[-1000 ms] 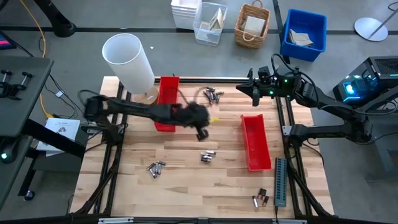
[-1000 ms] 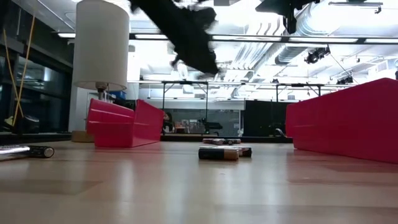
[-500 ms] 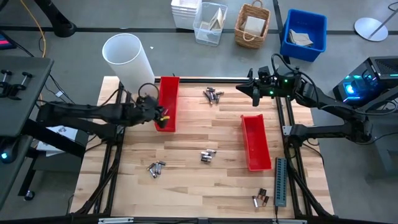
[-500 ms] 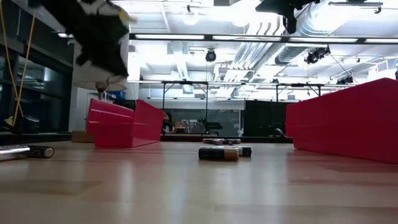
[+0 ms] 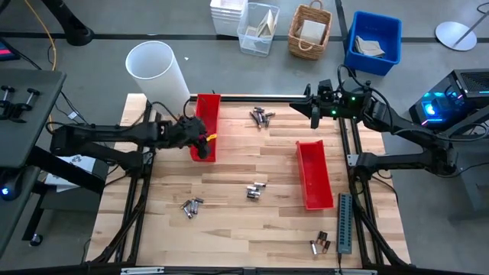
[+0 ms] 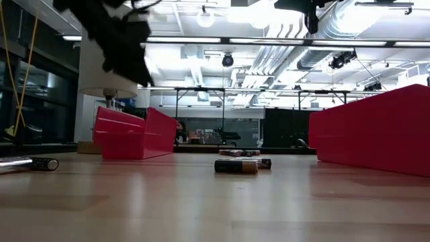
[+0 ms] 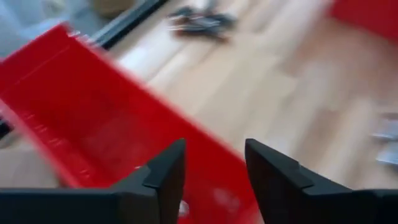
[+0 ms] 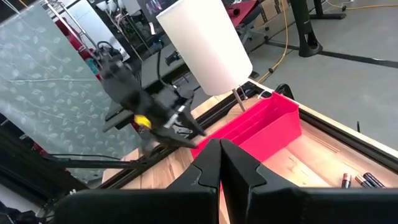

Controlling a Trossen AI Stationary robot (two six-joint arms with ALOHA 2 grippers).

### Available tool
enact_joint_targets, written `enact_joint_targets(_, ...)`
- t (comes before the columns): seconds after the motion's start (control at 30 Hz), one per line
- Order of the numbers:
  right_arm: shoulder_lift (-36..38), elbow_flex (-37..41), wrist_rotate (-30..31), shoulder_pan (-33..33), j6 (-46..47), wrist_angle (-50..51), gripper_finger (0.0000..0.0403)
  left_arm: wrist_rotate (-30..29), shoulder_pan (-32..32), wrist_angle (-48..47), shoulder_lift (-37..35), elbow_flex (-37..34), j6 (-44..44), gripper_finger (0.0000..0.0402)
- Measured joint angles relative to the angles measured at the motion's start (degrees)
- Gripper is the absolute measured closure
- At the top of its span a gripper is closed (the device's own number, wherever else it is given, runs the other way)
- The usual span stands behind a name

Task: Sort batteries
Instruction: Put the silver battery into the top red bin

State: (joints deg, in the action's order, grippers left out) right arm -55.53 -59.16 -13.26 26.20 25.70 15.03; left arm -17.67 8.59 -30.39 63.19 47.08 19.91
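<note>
Hovering over the left red tray point(image 5: 206, 122), the left gripper point(image 5: 200, 141) is spread apart and empty. Batteries point(image 5: 256, 191) are scattered on the table point(image 5: 229, 221). One should be fetched next. The right gripper point(image 5: 312, 114), pressed together, waits at the far edge.

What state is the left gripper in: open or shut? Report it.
Open. The left gripper hangs over the left red tray; its fingers stand apart, nothing between them.
</note>
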Motion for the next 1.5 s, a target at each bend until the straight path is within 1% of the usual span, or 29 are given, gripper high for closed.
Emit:
enact_joint_targets(0.07,-0.01,0.0,0.0,0.0,0.54,0.04,0.0402,8.78,-1.03,-2.7,-0.67,3.68,1.47,0.0225)
enact_joint_targets(0.13,-0.02,0.0,-0.01,0.0,1.36,0.19,0.0402,18.52,-4.18,-4.43,-1.34,5.83,2.42,0.0219)
enact_joint_targets(0.17,-0.02,0.0,-0.05,0.0,1.46,0.2,0.0402,22.04,-6.52,-5.7,-1.59,6.2,2.45,0.0218)
enact_joint_targets(0.2,0.0,0.0,-0.2,0.0,1.47,0.2,0.0402,23.44,-9.55,-7.45,-1.68,6.26,2.9,0.0218)
enact_joint_targets(0.27,-0.01,0.0,-0.61,0.0,1.64,0.31,0.0402,22.9,-16.65,-12.75,-1.47,6.2,4.09,0.0217)
enact_joint_targets(0.33,-0.01,0.0,-0.98,0.0,2.53,0.6,0.0402,21.13,-24.23,-17.65,-0.06,6.15,5.58,0.0217)
enact_joint_targets(0.43,-0.02,0.0,-1.2,0.0,2.51,0.77,0.0402,17.34,-33.8,-19.67,2.79,6.09,6.23,0.0216)
enact_joint_targets(0.57,0.0,0.0,-1.25,0.0,1.18,0.82,0.0402,13.05,-42.64,-18.72,8.52,6.14,-3.66,0.0216)
enact_joint_targets(0.67,-0.02,0.0,-1.27,0.0,1.04,1.24,0.0402,13.21,-46.31,-16.69,13.58,6.11,-6.35,0.0216)
enact_joint_targets(0.77,-0.01,0.0,-1.28,0.0,0.96,2.29,0.0402,15.83,-48.96,-14.85,18.47,6.11,-5.46,0.0216)
enact_joint_targets(0.87,-0.01,0.0,-1.27,0.0,0.85,2.95,0.0402,15.32,-50.68,-14.0,22.37,6.11,-10.19,0.0216)
enact_joint_targets(1.03,0.0,0.0,-1.27,0.0,0.85,2.97,0.0402,15.51,-49.63,-12.08,27.17,6.05,-11.48,0.0216)
enact_joint_targets(1.13,-0.01,0.0,-1.27,0.0,0.85,2.99,0.0402,15.73,-48.71,-10.24,27.94,4.12,-10.97,0.0216)
enact_joint_targets(1.27,-0.01,0.0,-1.27,0.0,1.04,2.99,0.0402,16.55,-47.5,-9.53,27.57,1.5,-8.03,0.0216)
enact_joint_targets(1.4,-0.02,0.0,-1.27,0.0,1.03,2.99,0.0402,17.51,-47.13,-7.43,27.58,-0.38,-8.95,0.022)
enact_joint_targets(1.5,-0.01,0.0,-1.27,0.0,1.04,3.04,0.0402,19.88,-46.85,-4.09,27.45,-2.34,-9.59,0.0231)
